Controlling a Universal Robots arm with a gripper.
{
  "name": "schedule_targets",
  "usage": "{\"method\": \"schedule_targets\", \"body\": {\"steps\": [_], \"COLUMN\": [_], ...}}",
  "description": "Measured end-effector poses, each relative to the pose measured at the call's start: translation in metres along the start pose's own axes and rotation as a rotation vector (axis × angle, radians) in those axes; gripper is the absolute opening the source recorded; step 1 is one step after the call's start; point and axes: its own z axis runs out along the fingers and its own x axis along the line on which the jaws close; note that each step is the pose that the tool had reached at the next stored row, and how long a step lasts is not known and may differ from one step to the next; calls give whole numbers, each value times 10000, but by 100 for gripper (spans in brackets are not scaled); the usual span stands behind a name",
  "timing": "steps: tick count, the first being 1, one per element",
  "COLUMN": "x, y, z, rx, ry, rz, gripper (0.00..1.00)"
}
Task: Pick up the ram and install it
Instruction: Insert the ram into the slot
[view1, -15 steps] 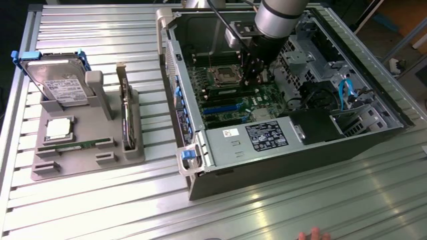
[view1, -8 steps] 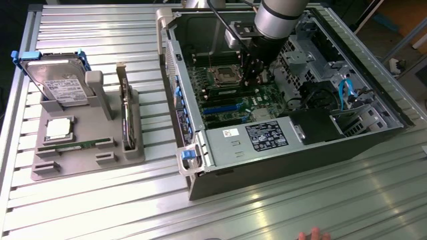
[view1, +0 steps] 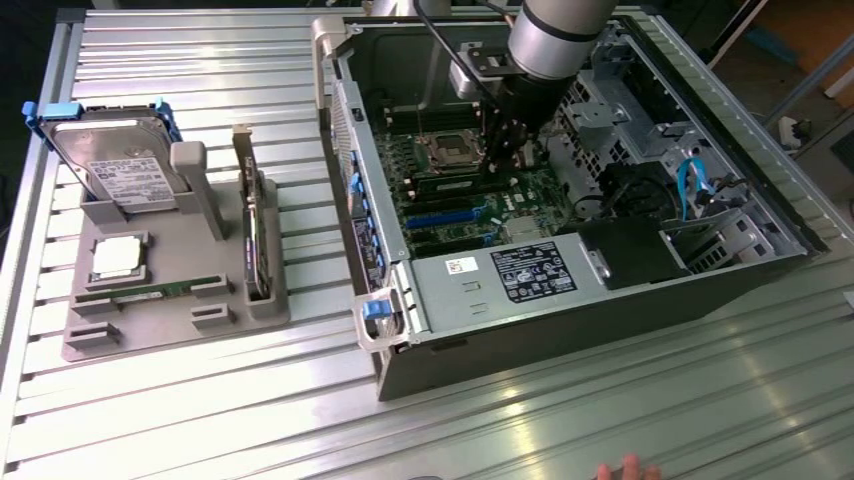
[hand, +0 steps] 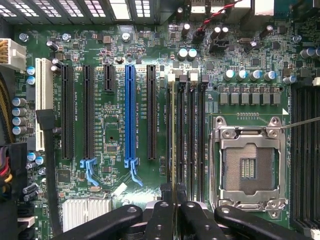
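Green ram pinched edge-on in the gripper, over the memory slots

Green and thin, the ram (hand: 173, 130) shows as a narrow edge running out from between the fingers of the gripper (hand: 174, 207), which is closed on it from both sides. It lies in line with the nearest of the black memory slots (hand: 190, 135); whether it is seated there cannot be told. Beyond those slots, further from the gripper, sits the open processor socket (hand: 248, 170). On the ram's other side are the long expansion slots, one of them blue (hand: 130, 115). In the exterior view the gripper (view1: 509, 155) reaches down into the computer case (view1: 354, 200). Well apart from it, a grey tray (view1: 174, 320) carries a hard drive (view1: 120, 165) and an upright expansion card (view1: 250, 220)
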Motion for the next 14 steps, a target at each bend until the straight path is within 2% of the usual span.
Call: {"method": "schedule_targets", "body": {"steps": [14], "x": [0], "y": [0], "z": [18], "rx": [17], "ry": [0], "rz": [-1], "gripper": [12]}}
